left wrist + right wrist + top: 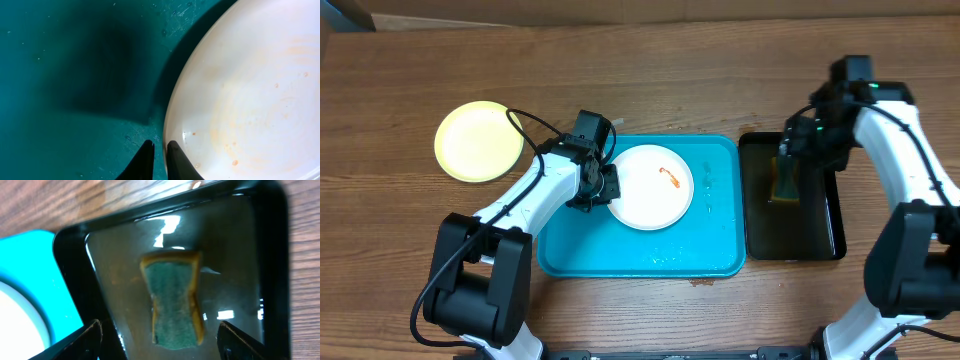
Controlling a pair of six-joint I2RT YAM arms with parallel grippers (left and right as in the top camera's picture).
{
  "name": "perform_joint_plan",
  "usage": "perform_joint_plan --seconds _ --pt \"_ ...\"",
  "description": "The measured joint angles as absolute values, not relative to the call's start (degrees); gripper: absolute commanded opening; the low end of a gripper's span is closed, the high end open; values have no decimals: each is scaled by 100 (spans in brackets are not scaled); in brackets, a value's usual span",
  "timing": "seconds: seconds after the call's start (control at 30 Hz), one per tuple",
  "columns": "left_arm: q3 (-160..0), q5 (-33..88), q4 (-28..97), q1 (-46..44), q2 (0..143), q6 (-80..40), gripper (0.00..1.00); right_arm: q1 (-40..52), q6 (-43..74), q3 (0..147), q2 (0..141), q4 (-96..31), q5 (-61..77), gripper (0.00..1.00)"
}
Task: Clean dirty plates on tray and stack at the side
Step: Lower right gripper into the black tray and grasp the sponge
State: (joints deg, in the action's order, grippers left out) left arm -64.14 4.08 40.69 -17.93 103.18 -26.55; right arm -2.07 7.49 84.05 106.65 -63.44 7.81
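Note:
A white plate (652, 187) with an orange-red smear lies in the turquoise tray (720, 250). A pale yellow-green plate (478, 140) lies on the table to the tray's left. A second white plate is not in view. My left gripper (607, 186) is at the white plate's left edge. In the left wrist view its fingers (159, 147) are pinched on the rim of the plate (250, 100), one finger over the tray (60, 75). My right gripper (788, 170) is open above the sponge (172, 297), its fingers (160, 332) wide on either side.
A narrow black tray (825, 235) with the green-and-yellow sponge (786, 185) stands right of the turquoise tray; its wet floor also shows in the right wrist view (240, 260). Bare wooden table surrounds both trays.

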Motion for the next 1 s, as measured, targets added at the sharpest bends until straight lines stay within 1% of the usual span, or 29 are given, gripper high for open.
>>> perform_joint_plan --seconds 0.1,0.2,0.37,0.5,0.73,1.0 --pt "-6414 408 4069 -1793 10318 -2655 13 82 746 8405 10665 -6379 521 80" --pt "-6414 408 4071 -1793 10318 -2655 14 211 742 8471 10665 -6534 329 80" --pt "-6414 408 4115 -1793 10318 -2655 15 185 742 9008 10665 -7048 141 81" --pt "-6414 408 4119 -1793 10318 -2655 18 185 744 9319 10643 -7196 99 82" --pt "-6414 408 4119 -1793 10318 -2655 19 163 744 9345 10632 -7223 82 85" --pt "-6414 408 4139 -1793 10318 -2655 20 78 744 9343 10632 -7264 58 86"
